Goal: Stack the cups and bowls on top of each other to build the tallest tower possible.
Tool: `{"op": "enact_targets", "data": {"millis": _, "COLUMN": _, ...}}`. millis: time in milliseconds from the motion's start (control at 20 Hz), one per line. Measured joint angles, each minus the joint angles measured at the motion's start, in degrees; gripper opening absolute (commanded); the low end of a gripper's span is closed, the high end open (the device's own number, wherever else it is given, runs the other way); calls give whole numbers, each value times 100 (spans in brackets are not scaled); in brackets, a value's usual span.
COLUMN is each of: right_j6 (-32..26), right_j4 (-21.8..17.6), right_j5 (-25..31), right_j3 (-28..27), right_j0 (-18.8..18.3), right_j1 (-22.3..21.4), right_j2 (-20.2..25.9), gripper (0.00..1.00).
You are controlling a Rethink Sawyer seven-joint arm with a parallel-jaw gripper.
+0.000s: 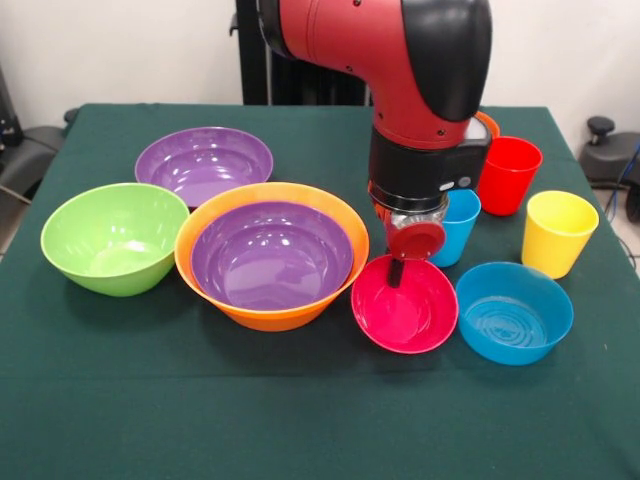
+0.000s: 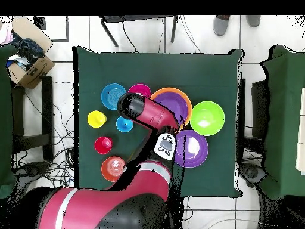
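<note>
A green cloth-covered table [image 1: 300,420] is shown carrying glossy plastic cups and bowls. Near the centre of the front view, a large purple bowl [image 1: 272,255] is nested inside the large orange bowl [image 1: 212,290]; this pair forms the tower so far. A second large purple bowl [image 1: 204,164] is placed at 11 o'clock from the tower, just beside it, and a medium lime green bowl [image 1: 115,238] is set at 9 o'clock, touching or nearly touching the orange rim.

At 3 o'clock from the tower, a small pink-red bowl [image 1: 405,304] is seen, with a small blue bowl [image 1: 514,312] just beside it, again at 3 o'clock. The red and black arm [image 1: 400,60] is lowered over the pink-red bowl, and the gripper [image 1: 398,270] is positioned inside the bowl's far rim. Whether the gripper is open or closed, or has hold of the bowl, cannot be told.

Behind these bowls, a blue tapered cup [image 1: 456,226] is partly hidden by the arm; a red tapered cup [image 1: 509,175] is placed at 1 o'clock from it, and a yellow tapered cup [image 1: 558,232] at 3 o'clock. In the overhead view, a small orange bowl [image 2: 112,169] is seen near the table's edge.
</note>
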Motion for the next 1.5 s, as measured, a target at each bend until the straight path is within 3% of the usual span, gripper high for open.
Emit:
{"op": "enact_targets", "data": {"millis": 750, "right_j6": 0, "right_j4": 106, "right_j5": -2, "right_j3": 18, "right_j0": 8, "right_j1": -4, "right_j2": 69, "gripper": 0}}
{"op": "enact_targets", "data": {"millis": 1500, "right_j6": 0, "right_j4": 464, "right_j5": -250, "right_j3": 46, "right_j0": 273, "right_j1": 15, "right_j2": 72, "gripper": 0}}
